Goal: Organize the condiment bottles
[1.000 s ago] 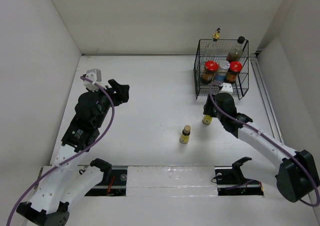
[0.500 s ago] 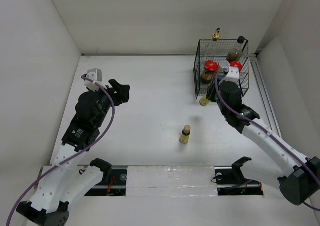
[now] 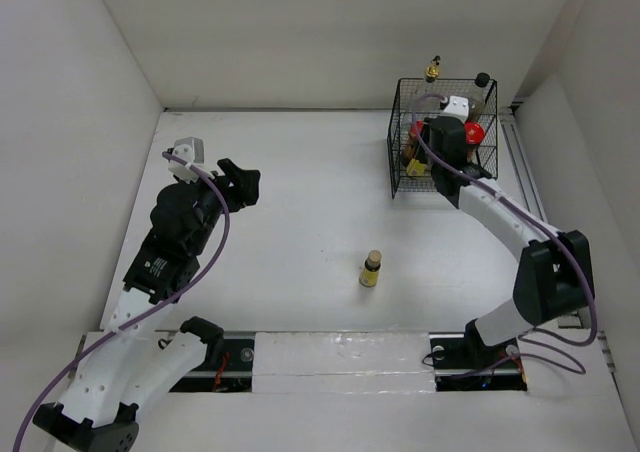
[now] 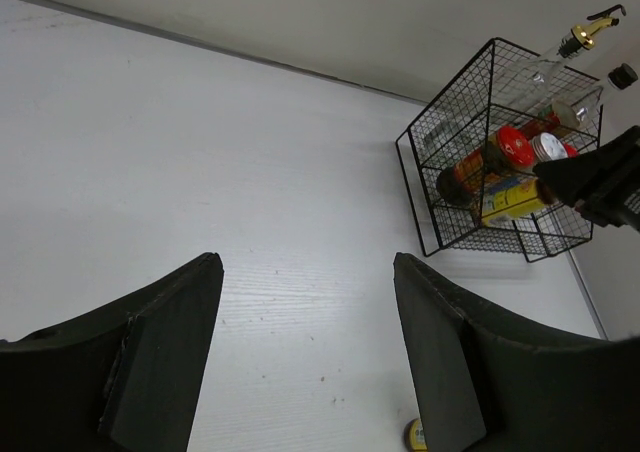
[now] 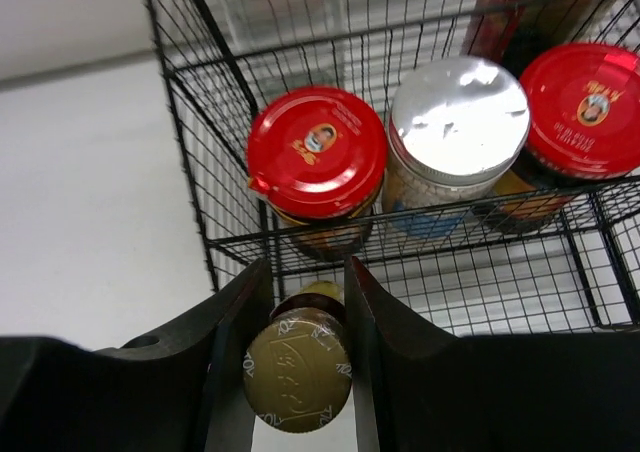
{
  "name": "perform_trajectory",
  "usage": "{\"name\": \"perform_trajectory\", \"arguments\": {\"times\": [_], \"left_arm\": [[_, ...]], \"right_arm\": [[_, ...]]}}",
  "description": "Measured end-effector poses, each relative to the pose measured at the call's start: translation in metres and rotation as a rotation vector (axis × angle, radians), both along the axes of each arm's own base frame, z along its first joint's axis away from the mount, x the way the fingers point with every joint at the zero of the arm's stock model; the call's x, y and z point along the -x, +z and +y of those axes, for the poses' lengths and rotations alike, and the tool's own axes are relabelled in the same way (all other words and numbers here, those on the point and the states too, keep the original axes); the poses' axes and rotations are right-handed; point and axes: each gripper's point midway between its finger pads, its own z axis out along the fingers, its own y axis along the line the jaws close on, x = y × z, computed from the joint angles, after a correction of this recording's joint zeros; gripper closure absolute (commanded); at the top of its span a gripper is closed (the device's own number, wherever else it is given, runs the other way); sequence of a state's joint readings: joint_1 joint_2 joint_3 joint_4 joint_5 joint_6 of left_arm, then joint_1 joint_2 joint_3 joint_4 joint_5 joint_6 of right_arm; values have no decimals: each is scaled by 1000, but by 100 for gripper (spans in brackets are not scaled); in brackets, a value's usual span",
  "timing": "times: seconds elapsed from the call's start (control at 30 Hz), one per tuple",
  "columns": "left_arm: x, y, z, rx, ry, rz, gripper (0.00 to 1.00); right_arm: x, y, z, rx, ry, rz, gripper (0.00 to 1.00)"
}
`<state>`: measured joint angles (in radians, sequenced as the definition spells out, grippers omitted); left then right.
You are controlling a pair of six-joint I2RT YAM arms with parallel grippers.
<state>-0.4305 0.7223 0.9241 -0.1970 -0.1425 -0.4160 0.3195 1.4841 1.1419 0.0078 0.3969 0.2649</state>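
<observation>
My right arm has swung up off the desk [image 3: 300, 172] since a second ago. My right pincer [image 5: 303, 277] is now at the front-left corner of the black wire basket [image 3: 392, 142], and the tiny yellow bottle [image 5: 297, 370] came with it.

Basket contents:
- Two red-lidded jars: left red-lidded jar [image 5: 316, 152] and right red-lidded jar [image 5: 582, 97].
- One silver-lidded shaker [image 5: 458, 107], between the jars in the front row.
- One clear gold-capped bottle [image 4: 585, 34] and one dark black-capped bottle [image 4: 622, 72], at the back.

Right pincer is narrow, clamped on the tiny yellow bottle below its cap. The bottle is just beside the basket's front wires; can't tell if it's past the rim.

My left pincer [image 4: 305, 352] is spread wide, holding nothing, well apart from everything.

The other tiny yellow bottle [image 3: 371, 269] stands upright on the desk, alone.

Count is seven containers: five in the basket, one gripped, one on the desk.
</observation>
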Motion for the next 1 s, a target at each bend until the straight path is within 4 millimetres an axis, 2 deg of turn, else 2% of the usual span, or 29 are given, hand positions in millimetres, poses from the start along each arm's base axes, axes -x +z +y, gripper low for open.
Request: {"name": "perform_trajectory", "arguments": {"times": [0.13,0.23,0.27,0.37,0.4,0.5,0.6,0.67,0.73,0.9,1.0], "left_arm": [[0,0,0,0,0,0,36],[0,0,0,0,0,0,36],[0,0,0,0,0,0,36],[-1,0,-1,0,0,-1,36],[-2,0,-1,0,0,1,36],[-2,-1,-1,-2,0,4,36],[-2,-1,-1,-2,0,4,36],[-2,-1,-1,-2,0,4,36],[-3,-1,-1,-2,0,4,36],[-4,-4,-2,-5,0,11,36],[-5,-5,-2,-7,0,16,36]], "right_arm": [[-9,-37,-3,16,1,81,85],[-11,-52,-2,19,9,115,77],[-12,-55,-1,18,11,121,67],[-15,-60,1,13,15,125,50],[-16,-60,2,6,19,123,39],[-19,-58,2,-9,22,113,25],[-19,-56,1,-16,20,108,18],[-18,-52,1,-21,22,101,17],[-15,-39,1,-30,24,75,15],[14,23,12,-70,66,-67,15],[37,48,28,-96,120,-139,15]]}}
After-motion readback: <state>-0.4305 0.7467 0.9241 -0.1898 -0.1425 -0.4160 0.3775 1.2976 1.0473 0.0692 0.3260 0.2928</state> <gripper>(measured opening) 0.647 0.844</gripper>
